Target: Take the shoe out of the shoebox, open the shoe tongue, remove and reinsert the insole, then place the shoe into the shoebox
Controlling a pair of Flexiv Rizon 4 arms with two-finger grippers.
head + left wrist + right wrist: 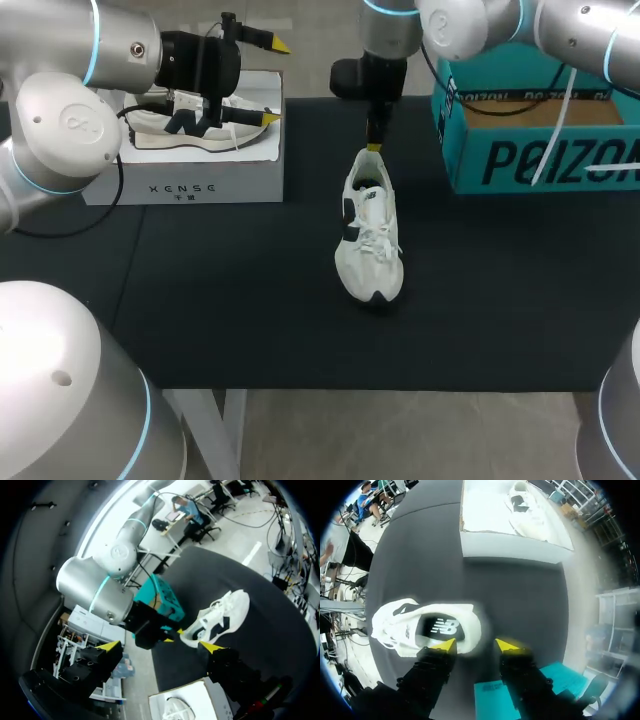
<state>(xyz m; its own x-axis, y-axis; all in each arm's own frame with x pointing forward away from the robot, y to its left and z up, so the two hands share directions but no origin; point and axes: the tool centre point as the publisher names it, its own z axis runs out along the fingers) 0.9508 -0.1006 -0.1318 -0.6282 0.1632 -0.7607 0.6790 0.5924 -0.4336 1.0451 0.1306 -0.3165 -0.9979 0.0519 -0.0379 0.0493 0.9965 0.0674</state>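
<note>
Shoe (370, 238) on table (250, 300); right hand (476, 646), spread apart, at its heel.

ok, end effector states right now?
Left end effector: open, empty.
Right end effector: open, at heel of white lace-up sneaker, not gripping.

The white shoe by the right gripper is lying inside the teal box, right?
No. The white shoe lies on the black table, outside the teal box, which stands off to the side; the head view shows it. It is by the right gripper, at the heel end.
</note>
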